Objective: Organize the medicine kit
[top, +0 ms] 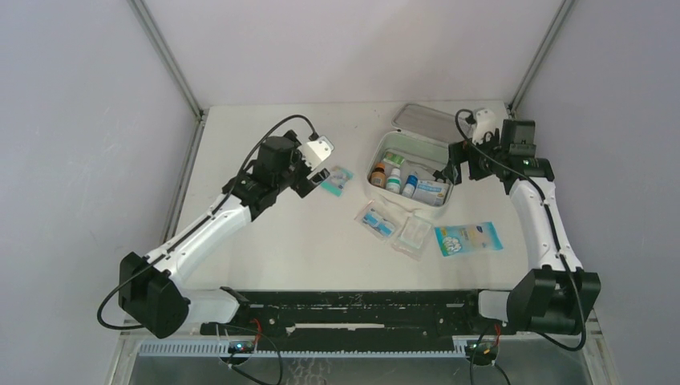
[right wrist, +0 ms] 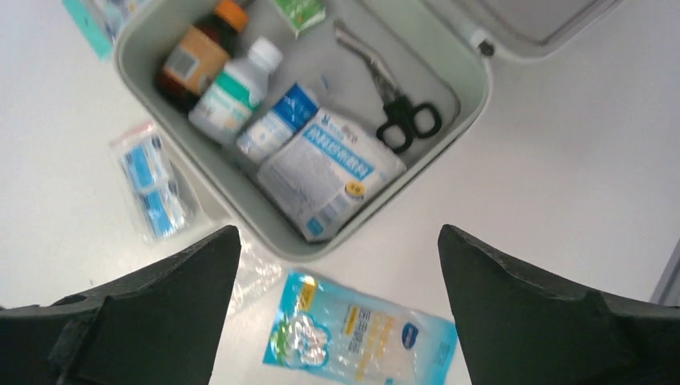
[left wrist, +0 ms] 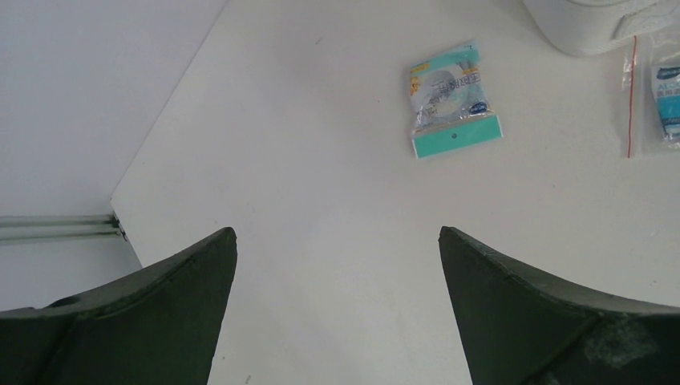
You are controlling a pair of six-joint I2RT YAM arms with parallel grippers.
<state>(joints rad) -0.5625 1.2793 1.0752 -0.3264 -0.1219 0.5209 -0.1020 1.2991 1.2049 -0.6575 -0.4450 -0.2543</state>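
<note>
The medicine kit (top: 417, 138) is a white case lying open at the back right, with its lid (top: 433, 120) laid back behind it. In the right wrist view the kit (right wrist: 473, 80) holds a brown bottle (right wrist: 196, 56), white bottles (right wrist: 232, 92), black-handled scissors (right wrist: 397, 96) and a white gauze packet (right wrist: 329, 180). My right gripper (top: 455, 170) is open and empty, raised over the kit's near right edge (right wrist: 337, 233). My left gripper (top: 317, 175) is open and empty above the table (left wrist: 337, 233), just short of a teal tape packet (left wrist: 451, 100).
A clear packet with blue items (top: 377, 218), another clear packet (top: 415, 234) and a blue cotton packet (top: 467, 238) lie on the table in front of the kit. The teal tape packet (top: 337, 181) lies left of the kit. Grey walls close in the table's left and right sides.
</note>
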